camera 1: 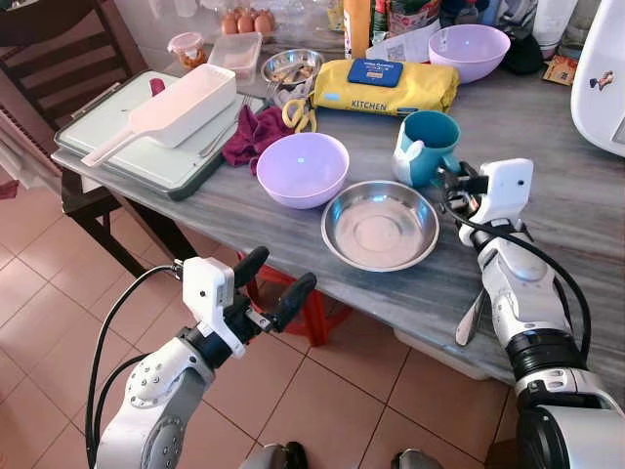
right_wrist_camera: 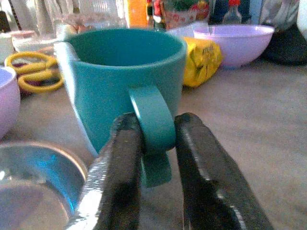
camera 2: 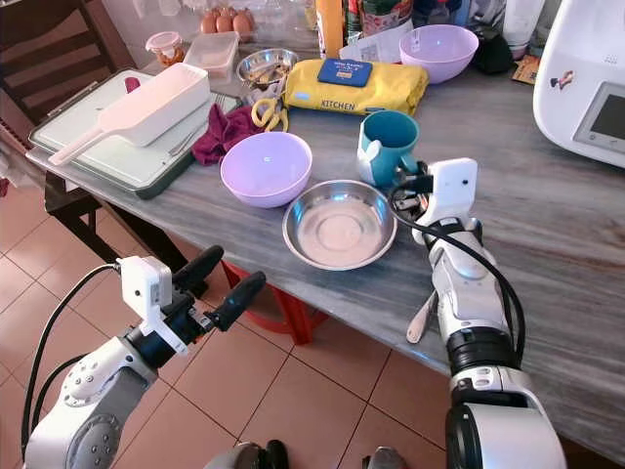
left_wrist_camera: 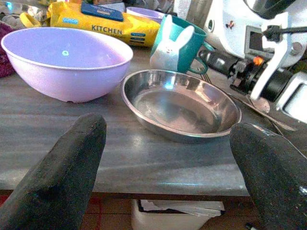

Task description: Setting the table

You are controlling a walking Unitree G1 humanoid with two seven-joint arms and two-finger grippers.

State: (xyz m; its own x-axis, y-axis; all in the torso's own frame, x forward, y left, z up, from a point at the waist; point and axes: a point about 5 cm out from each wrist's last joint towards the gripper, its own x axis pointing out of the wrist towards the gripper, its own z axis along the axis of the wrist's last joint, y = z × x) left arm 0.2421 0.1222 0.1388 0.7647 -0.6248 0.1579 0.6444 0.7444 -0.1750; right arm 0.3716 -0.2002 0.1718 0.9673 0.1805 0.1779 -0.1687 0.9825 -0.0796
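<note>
My right hand point(right_wrist_camera: 153, 158) pinches the handle of the teal ceramic mug point(right_wrist_camera: 122, 81); the shallow steel dish point(camera 1: 380, 225) lies beside it. My left hand point(camera 1: 275, 284) hangs spread in front of the worktop point(camera 1: 547, 195). Next, I judge, lift clear.

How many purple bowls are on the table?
2. One purple bowl sits near the table's front edge, beside the metal dish. The other purple bowl is at the back, past the yellow wipes pack. More could be hidden.
</note>
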